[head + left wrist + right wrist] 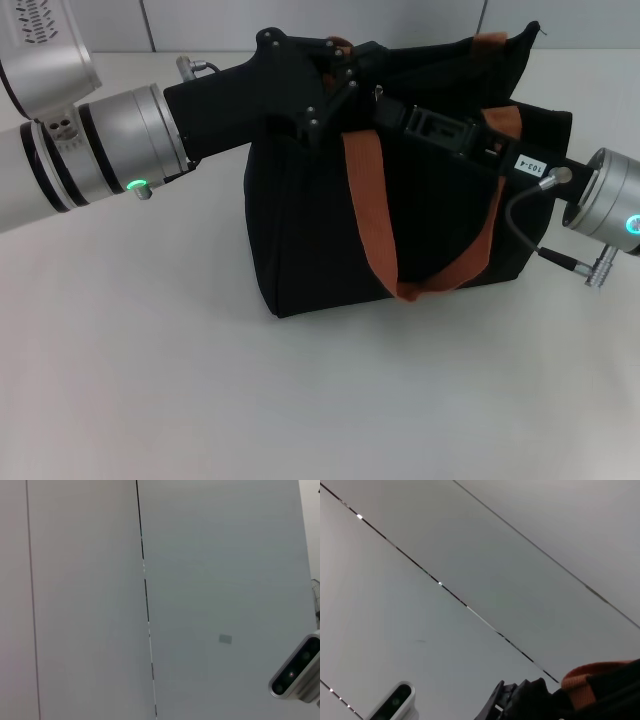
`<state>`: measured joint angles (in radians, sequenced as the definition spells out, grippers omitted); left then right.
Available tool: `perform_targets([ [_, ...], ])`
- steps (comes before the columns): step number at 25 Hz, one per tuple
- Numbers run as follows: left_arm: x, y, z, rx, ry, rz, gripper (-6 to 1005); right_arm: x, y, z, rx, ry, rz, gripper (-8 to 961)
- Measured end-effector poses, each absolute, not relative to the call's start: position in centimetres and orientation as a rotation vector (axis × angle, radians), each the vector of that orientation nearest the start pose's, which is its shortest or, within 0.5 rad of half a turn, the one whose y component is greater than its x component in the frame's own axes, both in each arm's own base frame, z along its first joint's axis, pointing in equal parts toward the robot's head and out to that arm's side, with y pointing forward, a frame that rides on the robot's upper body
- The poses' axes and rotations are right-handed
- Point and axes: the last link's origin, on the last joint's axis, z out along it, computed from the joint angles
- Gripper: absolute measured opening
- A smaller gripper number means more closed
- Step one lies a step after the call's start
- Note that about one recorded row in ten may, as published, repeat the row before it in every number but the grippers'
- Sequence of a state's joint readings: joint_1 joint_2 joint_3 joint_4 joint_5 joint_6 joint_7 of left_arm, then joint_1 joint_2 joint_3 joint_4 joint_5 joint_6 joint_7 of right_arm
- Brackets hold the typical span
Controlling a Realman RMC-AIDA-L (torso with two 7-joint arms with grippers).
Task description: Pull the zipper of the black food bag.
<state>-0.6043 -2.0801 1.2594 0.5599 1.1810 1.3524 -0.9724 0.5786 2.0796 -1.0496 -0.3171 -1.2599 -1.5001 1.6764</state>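
Your left hand (335,85) sits over the top edge of the large boxy black fabric food bag (320,230), and your right hand (400,112) reaches in beside it along the same edge; black on black, you cannot tell how wide either stands or whether either has anything. A small silver glint at that edge may be the zipper (380,95). If neither hand pins the fabric, pulling likely drags the whole bag across the white table (150,380). The brown-orange strap handle (372,215) beside the hands could also snag.
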Motion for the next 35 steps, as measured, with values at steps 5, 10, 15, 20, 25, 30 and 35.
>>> perform_targets([
  [5,-16.57,36.34,-3.19,-2.538,-0.06,-1.09,67,21.52,33.65,-3.58,-2.396,1.346,1.429,178],
  [10,-16.6,36.36,-3.21,-2.537,-0.059,-1.087,68,21.61,33.75,-3.6,-2.389,1.359,1.422,179],
  [15,-16.58,36.38,-3.22,-2.537,-0.059,-1.087,69,21.47,33.78,-3.56,-2.395,1.354,1.424,178],
  [20,-16.65,36.37,-3.34,-2.539,-0.069,-1.087,69,21.41,33.77,-3.54,-2.399,1.351,1.427,176],
  [25,-16.64,36.38,-3.34,-2.539,-0.069,-1.088,70,21.42,33.73,-3.57,-2.4,1.354,1.427,175],
  [30,-16.66,36.36,-3.36,-2.54,-0.07,-1.087,71,21.45,33.74,-3.69,-2.395,1.363,1.424,175],
  [35,-16.67,36.34,-3.37,-2.541,-0.07,-1.087,72,21.05,33.78,-3.96,-2.41,1.395,1.425,174],
])
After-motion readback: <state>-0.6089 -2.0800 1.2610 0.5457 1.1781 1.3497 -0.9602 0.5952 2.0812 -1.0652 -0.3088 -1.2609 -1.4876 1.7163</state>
